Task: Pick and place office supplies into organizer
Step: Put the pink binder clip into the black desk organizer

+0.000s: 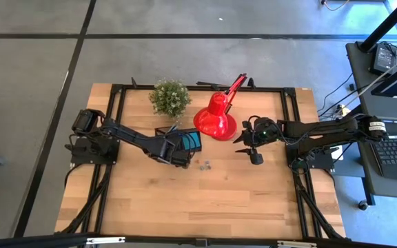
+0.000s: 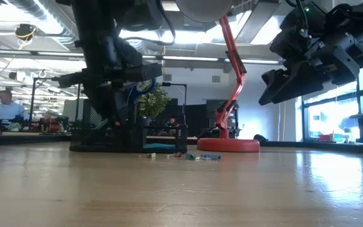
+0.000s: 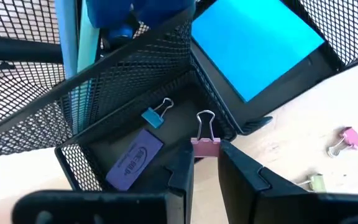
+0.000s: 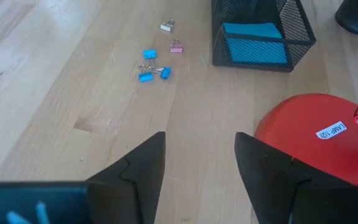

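Roughly, view by view:

High view: left end effector (image 1: 174,156) is over the front edge of the organizer (image 1: 185,141), nr centre of the bench (image 1: 150,200). Right end effector (image 1: 251,148) hangs just right of the red lamp (image 1: 216,118), apart from the organizer. Plant (image 1: 169,97) sits behind the organizer. Tiny clips (image 1: 204,164) lie loose on the wood, just right of the left end effector.

Low view: organizer (image 2: 115,140) stands on the bench w/ the left arm coming down onto it. Loose clips (image 2: 201,156) lie in front of the lamp base (image 2: 229,145). Right end effector (image 2: 288,85) is up in the air, well clear of the wood. A person (image 2: 5,106) sits far off in the room.

Left wrist view: left end effector (image 3: 205,163) is narrow, pinching a pink clip (image 3: 205,142) at the organizer's low front compartment. Inside that compartment: a blue clip (image 3: 154,114) and a purple piece (image 3: 134,160). Blue pad (image 3: 255,45) lies in the next compartment. Another pink clip (image 3: 347,139) and a pale clip (image 3: 314,182) lie outside on the wood.

Right wrist view: right end effector (image 4: 199,163) is wide, holding nothing, above bare wood beside the lamp base (image 4: 319,140). Blue clips (image 4: 151,65), a pink clip (image 4: 176,46) and a pale one (image 4: 166,25) lie left of the organizer (image 4: 260,37), pad (image 4: 253,38) showing through the mesh.
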`<state>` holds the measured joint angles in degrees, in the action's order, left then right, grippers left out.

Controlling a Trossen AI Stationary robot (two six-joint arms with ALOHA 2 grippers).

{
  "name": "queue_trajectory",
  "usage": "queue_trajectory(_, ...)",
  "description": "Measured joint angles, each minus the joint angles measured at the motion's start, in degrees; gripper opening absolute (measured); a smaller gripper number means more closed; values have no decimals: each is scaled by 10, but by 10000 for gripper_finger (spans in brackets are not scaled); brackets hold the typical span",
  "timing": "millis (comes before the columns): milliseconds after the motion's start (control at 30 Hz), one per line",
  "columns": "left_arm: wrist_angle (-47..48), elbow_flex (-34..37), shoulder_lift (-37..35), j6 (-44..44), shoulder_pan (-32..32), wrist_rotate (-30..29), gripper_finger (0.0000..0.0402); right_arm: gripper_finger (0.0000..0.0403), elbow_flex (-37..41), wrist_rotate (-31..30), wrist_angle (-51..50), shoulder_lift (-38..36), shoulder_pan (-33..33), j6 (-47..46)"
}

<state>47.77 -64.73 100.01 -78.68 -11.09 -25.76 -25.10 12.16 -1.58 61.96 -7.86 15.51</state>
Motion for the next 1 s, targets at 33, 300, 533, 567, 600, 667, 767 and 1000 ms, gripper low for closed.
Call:
queue_trajectory(33, 0, 0, 0, 2, 0, -1, 53, 195, 0, 0, 0, 0, 0, 0)
queue_trajectory(300, 4, 0, 0, 81, 1, -19, 53, 195, 0, 0, 0, 0, 0, 0)
queue_trajectory(533, 4, 0, 0, 159, 1, -42, 53, 195, 0, 0, 0, 0, 0, 0)
queue_trajectory(567, 4, 0, 0, 160, 1, -42, 54, 195, 0, 0, 0, 0, 0, 0)
queue_trajectory(600, 4, 0, 0, 160, 1, -42, 54, 195, 0, 0, 0, 0, 0, 0)
queue_trajectory(667, 4, 0, 0, 160, 1, -40, 54, 195, 0, 0, 0, 0, 0, 0)
queue_trajectory(767, 4, 0, 0, 155, 1, -26, 58, 195, 0, 0, 0, 0, 0, 0)
queue_trajectory(1000, 4, 0, 0, 145, 1, -5, 83, 195, 0, 0, 0, 0, 0, 0)
